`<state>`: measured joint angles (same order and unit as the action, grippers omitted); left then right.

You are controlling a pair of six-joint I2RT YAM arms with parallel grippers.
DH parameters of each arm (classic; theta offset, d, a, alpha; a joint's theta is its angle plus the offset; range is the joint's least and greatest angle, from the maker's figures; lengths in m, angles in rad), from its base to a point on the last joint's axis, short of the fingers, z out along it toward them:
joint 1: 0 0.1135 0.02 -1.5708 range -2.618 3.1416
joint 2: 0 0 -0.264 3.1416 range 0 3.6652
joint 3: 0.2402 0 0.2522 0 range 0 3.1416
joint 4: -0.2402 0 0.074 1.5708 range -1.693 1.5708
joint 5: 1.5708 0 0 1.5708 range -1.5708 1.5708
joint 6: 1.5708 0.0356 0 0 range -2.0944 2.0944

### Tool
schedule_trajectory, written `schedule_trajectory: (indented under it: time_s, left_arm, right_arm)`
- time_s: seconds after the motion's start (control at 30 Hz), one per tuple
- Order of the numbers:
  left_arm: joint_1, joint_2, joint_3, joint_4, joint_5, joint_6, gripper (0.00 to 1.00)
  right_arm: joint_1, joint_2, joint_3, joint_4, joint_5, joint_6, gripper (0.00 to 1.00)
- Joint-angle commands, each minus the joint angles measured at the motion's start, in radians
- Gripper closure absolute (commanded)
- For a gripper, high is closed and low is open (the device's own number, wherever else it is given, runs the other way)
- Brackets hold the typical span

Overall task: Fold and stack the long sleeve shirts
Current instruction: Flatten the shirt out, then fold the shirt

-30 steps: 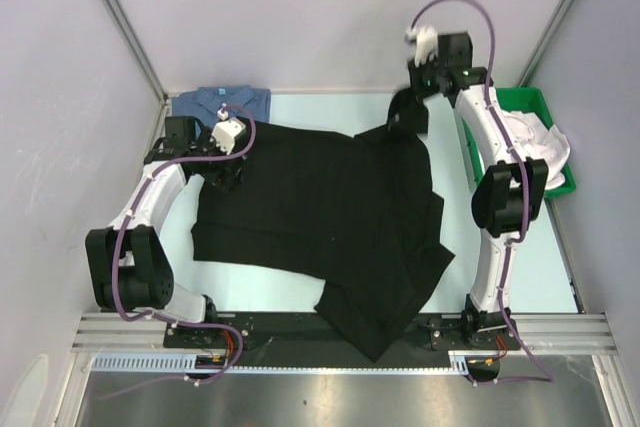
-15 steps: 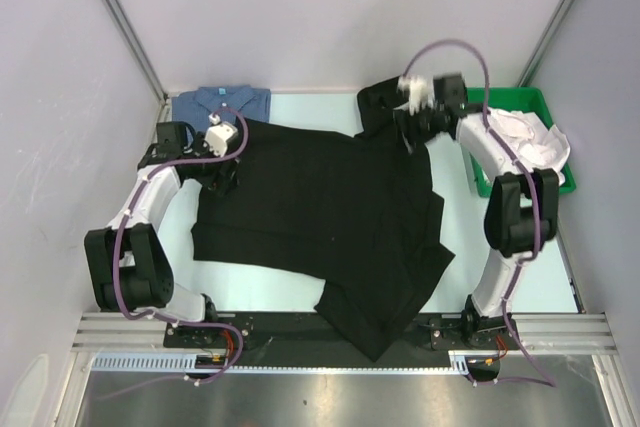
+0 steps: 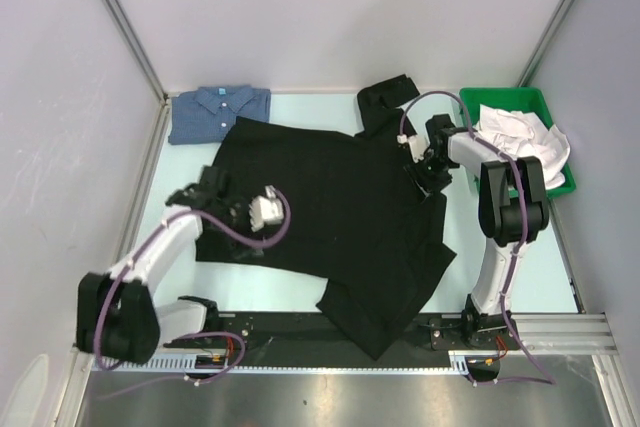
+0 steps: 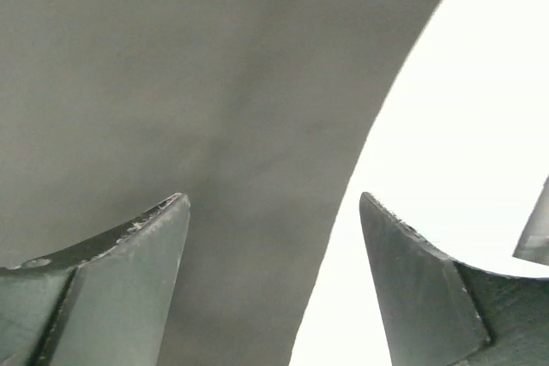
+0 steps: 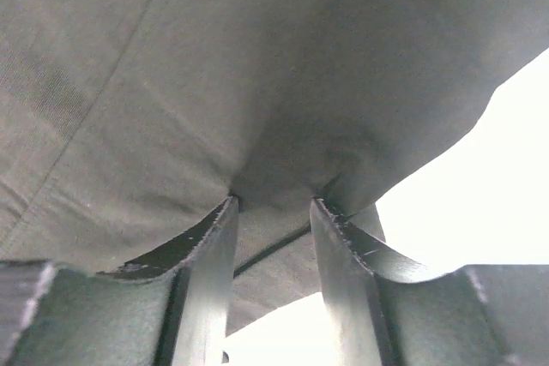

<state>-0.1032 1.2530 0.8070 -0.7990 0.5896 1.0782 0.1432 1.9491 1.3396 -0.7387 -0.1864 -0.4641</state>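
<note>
Jaws on the left gripper (image 4: 273, 203) are spread wide with nothing between them, so it's holding nothing. It hangs over the near-left part of the black shirt (image 3: 320, 207). The shirt's edge runs right under the gap: one finger is over cloth, the other over bare table (image 4: 463, 126). The tips don't touch the cloth, they just hover above it.

The right gripper (image 5: 273, 203) is the more interesting one. Its jaws are roughly half apart and the fingertips (image 5: 225, 212) are pushed down into the shirt's right side, with a little ridge of black cloth bunched up between them. Honestly can't tell if that counts as a real pinch, since there's a visible gap between the fingers.

As for where things sit: the black shirt lies spread flat under both grippers, with one sleeve reaching away past the right gripper and another corner trailing back toward the arm bases. The blue shirt (image 3: 220, 112) is folded up well beyond the left gripper, in the far-left corner. Just outboard of the right gripper there's a green bin (image 3: 470, 102) with white cloth (image 3: 520, 132) piled in it.
</note>
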Motion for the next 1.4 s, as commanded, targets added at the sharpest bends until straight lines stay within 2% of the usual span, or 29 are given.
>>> schedule_trajectory:
  time_s: [0.0,0.07,0.1,0.13,0.17,0.2,0.23,0.27,0.3,0.4,0.47,0.57,0.63,0.7,0.73,0.77,0.83,0.87,0.93,0.97,1.07,1.2,1.37]
  left_arm:
    - [-0.275,-0.174,-0.109,-0.045,0.107,0.046,0.18]
    - [-0.389,-0.208,-0.129,-0.017,0.122,-0.03,0.2]
    - [-0.502,-0.224,-0.149,0.032,0.122,-0.064,0.2]
    - [-0.563,-0.237,-0.158,0.073,0.112,-0.154,0.21]
    - [-0.622,-0.24,-0.17,0.175,0.07,-0.203,0.2]
    - [-0.738,-0.242,-0.192,0.22,0.052,-0.243,0.17]
    - [-0.798,-0.227,-0.198,0.256,0.029,-0.286,0.17]
    - [-0.86,-0.213,-0.204,0.341,-0.044,-0.311,0.17]
    - [-0.977,-0.195,-0.21,0.38,-0.091,-0.333,0.16]
    - [-1.126,-0.087,-0.189,0.497,-0.186,-0.397,0.18]
    - [-1.168,-0.009,-0.158,0.568,-0.218,-0.422,0.19]
    - [-1.182,0.052,-0.102,0.557,-0.26,-0.437,0.24]
    - [-1.132,0.031,-0.104,0.481,-0.246,-0.429,0.28]
    - [-0.971,-0.029,-0.112,0.404,-0.153,-0.397,0.3]
    - [-0.904,-0.046,-0.109,0.292,-0.119,-0.367,0.3]
    - [-0.777,-0.064,-0.103,0.241,-0.093,-0.335,0.3]
    - [-0.663,-0.131,-0.1,0.102,-0.08,-0.217,0.3]
    - [-0.551,-0.153,-0.092,0.062,-0.074,-0.178,0.29]
    - [-0.453,-0.181,-0.089,-0.053,-0.07,-0.088,0.27]
    - [-0.361,-0.184,-0.085,-0.078,-0.07,-0.068,0.27]
    - [-0.207,-0.187,-0.069,-0.16,-0.056,-0.011,0.26]
    - [-0.103,-0.201,-0.06,-0.177,-0.076,0.017,0.25]
    - [0.031,-0.132,-0.022,-0.196,-0.076,0.031,0.24]
  right_arm:
    - [-0.025,0.172,0.113,0.15,0.182,-0.033,0.55]
    - [-0.033,0.218,0.168,0.153,0.185,-0.018,0.55]
    - [-0.04,0.227,0.22,0.147,0.182,-0.015,0.55]
    - [-0.044,0.237,0.242,0.141,0.176,-0.012,0.55]
    - [-0.044,0.238,0.26,0.116,0.165,-0.008,0.55]
    - [-0.044,0.228,0.27,0.104,0.154,-0.008,0.54]
    - [-0.044,0.211,0.256,0.096,0.137,-0.008,0.53]
    - [-0.044,0.153,0.239,0.081,0.095,-0.007,0.5]
    - [-0.044,0.121,0.219,0.072,0.072,-0.005,0.48]
    - [-0.037,-0.024,0.127,0.019,-0.007,-0.002,0.43]
    - [-0.045,-0.114,0.049,-0.008,-0.06,-0.005,0.39]
    - [-0.08,-0.297,-0.058,-0.063,-0.203,-0.083,0.35]
    - [-0.106,-0.455,-0.139,-0.106,-0.318,-0.208,0.35]
    - [-0.129,-0.618,-0.273,-0.154,-0.381,-0.318,0.35]
    - [-0.131,-0.674,-0.313,-0.222,-0.427,-0.444,0.36]
    - [-0.126,-0.718,-0.388,-0.275,-0.455,-0.518,0.36]
    - [-0.11,-0.85,-0.462,-0.379,-0.485,-0.718,0.37]
    - [-0.081,-0.889,-0.54,-0.393,-0.484,-0.763,0.37]
    - [-0.024,-0.982,-0.611,-0.409,-0.473,-0.85,0.38]
    - [0.004,-1.009,-0.638,-0.403,-0.469,-0.866,0.38]
    - [0.126,-1.041,-0.72,-0.364,-0.453,-0.901,0.41]
    - [0.278,-1.003,-0.735,-0.396,-0.418,-0.921,0.45]
    - [0.501,-1.01,-0.773,-0.309,-0.377,-0.854,0.47]
